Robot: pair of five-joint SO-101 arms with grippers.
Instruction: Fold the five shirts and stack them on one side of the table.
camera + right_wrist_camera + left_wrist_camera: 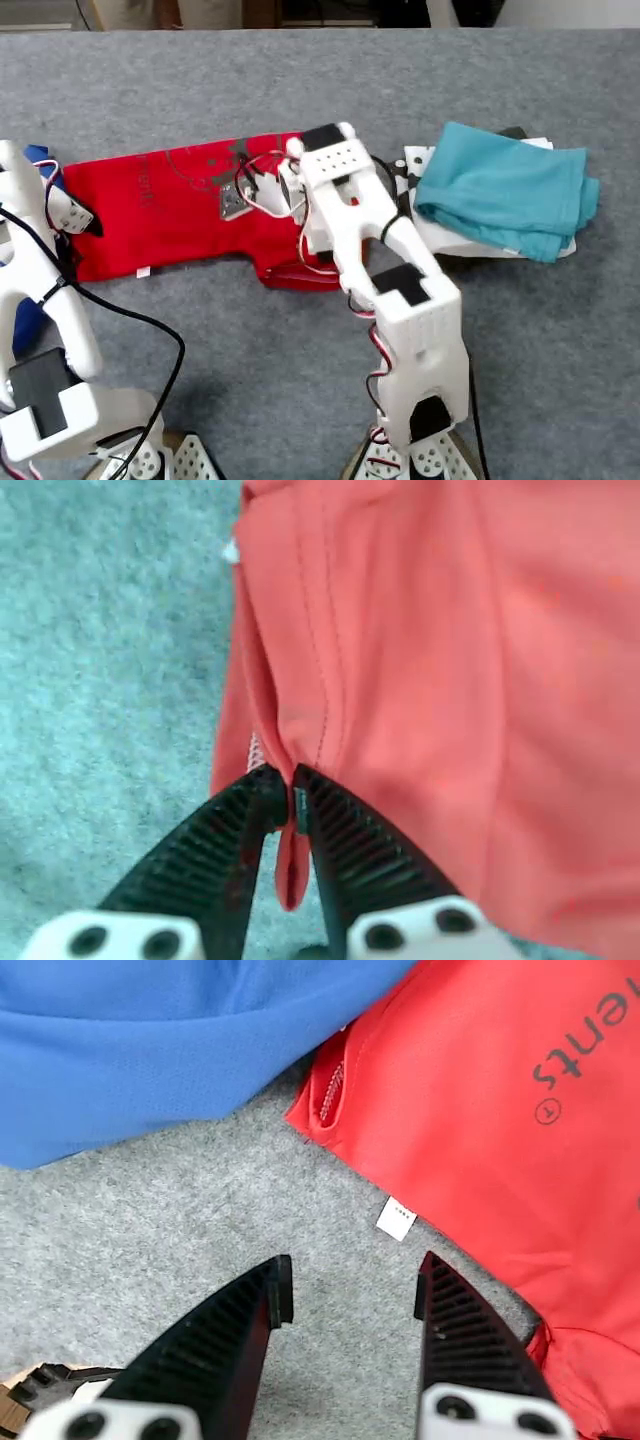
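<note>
Right fingers (220, 845) tight on doubled hem of red shirt (420, 680); left fingers (225, 1335) apart, empty.

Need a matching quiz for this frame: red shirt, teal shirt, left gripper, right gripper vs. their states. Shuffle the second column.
Column one
1. red shirt
2. teal shirt
3. left gripper
4. right gripper

Column two
A. open, over the grey table
B. folded, on top of a pile
C. shut on a red hem
D. folded in half, left of mid-table

Pairs: 1-D, 2-B, 3-A, 4-C
</note>
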